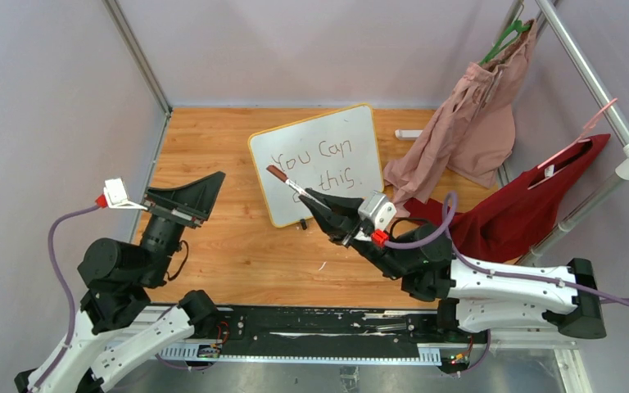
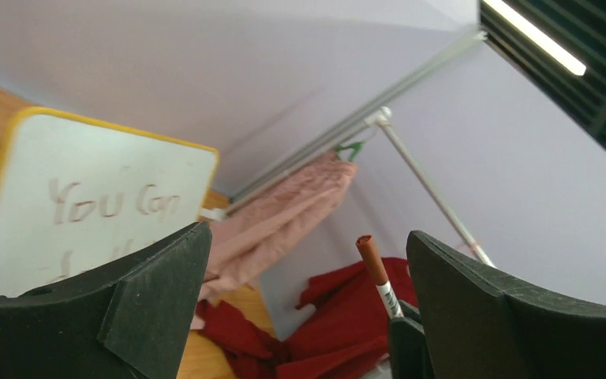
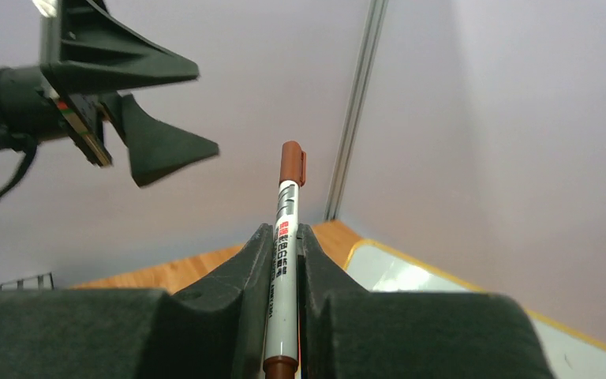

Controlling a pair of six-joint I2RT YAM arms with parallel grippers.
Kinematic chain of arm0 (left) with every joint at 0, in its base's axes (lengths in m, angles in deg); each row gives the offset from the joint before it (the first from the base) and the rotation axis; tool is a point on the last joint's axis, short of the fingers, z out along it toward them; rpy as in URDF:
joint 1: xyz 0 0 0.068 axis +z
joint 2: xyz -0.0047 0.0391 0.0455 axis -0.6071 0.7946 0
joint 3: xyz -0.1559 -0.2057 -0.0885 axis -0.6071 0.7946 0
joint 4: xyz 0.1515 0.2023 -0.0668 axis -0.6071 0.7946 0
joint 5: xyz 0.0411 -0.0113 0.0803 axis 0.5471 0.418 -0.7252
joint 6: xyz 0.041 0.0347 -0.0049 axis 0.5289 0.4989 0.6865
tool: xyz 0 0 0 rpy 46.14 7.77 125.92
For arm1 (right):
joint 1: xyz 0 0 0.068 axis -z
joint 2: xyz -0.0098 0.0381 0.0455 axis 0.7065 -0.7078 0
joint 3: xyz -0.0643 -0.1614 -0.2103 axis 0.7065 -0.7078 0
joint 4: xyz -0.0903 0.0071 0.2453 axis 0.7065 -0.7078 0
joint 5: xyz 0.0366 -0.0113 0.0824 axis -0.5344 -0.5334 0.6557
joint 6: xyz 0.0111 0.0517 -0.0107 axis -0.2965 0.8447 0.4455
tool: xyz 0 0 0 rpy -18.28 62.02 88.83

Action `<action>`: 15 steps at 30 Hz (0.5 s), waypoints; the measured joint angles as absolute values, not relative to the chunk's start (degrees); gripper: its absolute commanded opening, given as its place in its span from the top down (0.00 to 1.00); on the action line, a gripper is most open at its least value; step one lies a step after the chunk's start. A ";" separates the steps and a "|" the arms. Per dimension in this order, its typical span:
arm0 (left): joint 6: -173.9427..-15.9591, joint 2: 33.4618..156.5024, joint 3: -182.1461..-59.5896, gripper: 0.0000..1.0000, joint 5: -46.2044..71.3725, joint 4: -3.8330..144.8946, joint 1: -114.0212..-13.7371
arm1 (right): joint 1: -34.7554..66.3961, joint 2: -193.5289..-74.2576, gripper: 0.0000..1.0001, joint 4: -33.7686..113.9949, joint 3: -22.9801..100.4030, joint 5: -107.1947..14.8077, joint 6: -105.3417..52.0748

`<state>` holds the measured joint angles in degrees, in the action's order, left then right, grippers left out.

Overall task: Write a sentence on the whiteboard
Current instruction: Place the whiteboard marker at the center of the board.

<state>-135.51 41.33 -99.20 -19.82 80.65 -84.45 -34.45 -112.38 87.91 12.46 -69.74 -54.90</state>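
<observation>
Wooden table [image 1: 229,254], whiteboard [image 1: 352,127] — right pincer [image 1: 306,196] gripping marker [image 1: 285,180]

Bright even light, ceiling strip lamp [image 2: 533,35] glaring, soft shadows — sentence [image 2: 114,201] slightly blurred

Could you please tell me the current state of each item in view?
whiteboard: written on.
sentence: top line readable, lower line partly hidden.
marker: capped, held.
right gripper: shut on marker.
left gripper: open, empty.
pink garment: hanging.
red garment: hanging.
</observation>
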 measured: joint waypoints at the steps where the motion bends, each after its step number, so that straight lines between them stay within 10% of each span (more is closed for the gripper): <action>1: -134.46 40.22 -99.20 0.00 -21.94 82.68 -84.45 | -33.77 -111.09 1.00 85.24 11.85 -70.00 -53.15; 15: -120.95 36.50 -96.84 0.00 -41.26 102.61 -84.45 | -16.90 -107.64 1.00 58.23 -1.48 -58.61 -17.07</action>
<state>-120.95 36.50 -96.84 -41.26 102.61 -84.45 -16.90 -107.64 58.23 -1.48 -58.61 -17.07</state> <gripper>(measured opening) 0.996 0.172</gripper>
